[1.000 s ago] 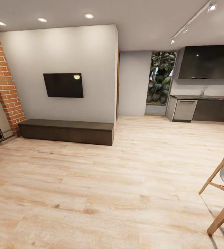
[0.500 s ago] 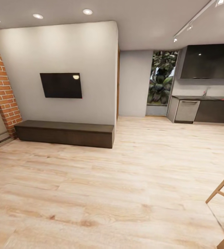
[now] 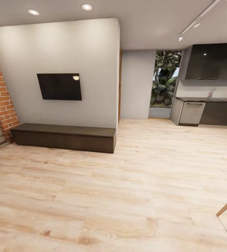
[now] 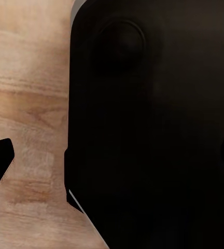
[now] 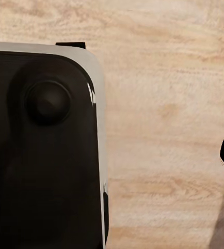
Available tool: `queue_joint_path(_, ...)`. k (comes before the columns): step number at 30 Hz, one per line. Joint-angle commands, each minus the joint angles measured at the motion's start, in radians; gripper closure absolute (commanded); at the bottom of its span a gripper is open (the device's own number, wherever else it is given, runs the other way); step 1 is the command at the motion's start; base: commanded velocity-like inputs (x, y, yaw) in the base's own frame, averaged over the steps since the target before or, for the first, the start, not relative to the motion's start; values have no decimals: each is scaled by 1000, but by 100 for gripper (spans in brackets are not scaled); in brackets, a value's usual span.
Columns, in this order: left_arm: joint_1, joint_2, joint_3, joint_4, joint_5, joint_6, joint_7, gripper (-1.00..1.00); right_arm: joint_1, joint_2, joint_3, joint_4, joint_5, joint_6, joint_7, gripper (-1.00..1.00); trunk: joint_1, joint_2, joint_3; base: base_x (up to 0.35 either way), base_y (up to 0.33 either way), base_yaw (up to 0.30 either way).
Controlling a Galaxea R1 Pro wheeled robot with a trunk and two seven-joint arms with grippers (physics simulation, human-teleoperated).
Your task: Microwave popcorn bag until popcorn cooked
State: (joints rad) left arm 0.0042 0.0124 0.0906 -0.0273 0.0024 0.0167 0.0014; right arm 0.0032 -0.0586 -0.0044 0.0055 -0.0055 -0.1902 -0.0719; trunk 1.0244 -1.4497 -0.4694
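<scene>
Kitchen (image 3: 208, 87) at far right: countertop (image 3: 211, 99) long axis running sideways above dark cabinets (image 3: 218, 113); wood floor (image 3: 127, 189) before; grippers' opening undeterminable.

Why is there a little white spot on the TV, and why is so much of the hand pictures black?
Head view: the spot on the TV is glare from a ceiling light; the picture is a bit soft. Left wrist view: a dark robot part up close blocks most of the wood floor. Right wrist view: the same, with a thin shine along its edge.
</scene>
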Motion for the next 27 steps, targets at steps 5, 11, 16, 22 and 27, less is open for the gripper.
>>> queue_joint_path(5,0,0,8,-2,0,2,0,-100,0,0,0,1,-1,-4,-2,-100,1,0,-1,304,0,0)
queue_joint_path(11,0,0,8,-2,0,2,0,-100,0,0,0,1,0,-4,-2,-100,1,0,-1,304,0,0)
queue_joint_path(16,0,0,8,-2,0,2,0,-100,0,0,0,1,-1,-4,-2,-100,1,0,-1,304,0,0)
queue_joint_path(22,0,0,8,-2,0,2,0,-100,0,0,0,1,0,-4,-2,-100,1,0,-1,304,0,0)
queue_joint_path(27,0,0,8,-2,0,2,0,-100,0,0,0,1,-1,-4,-2,-100,1,0,-1,304,0,0)
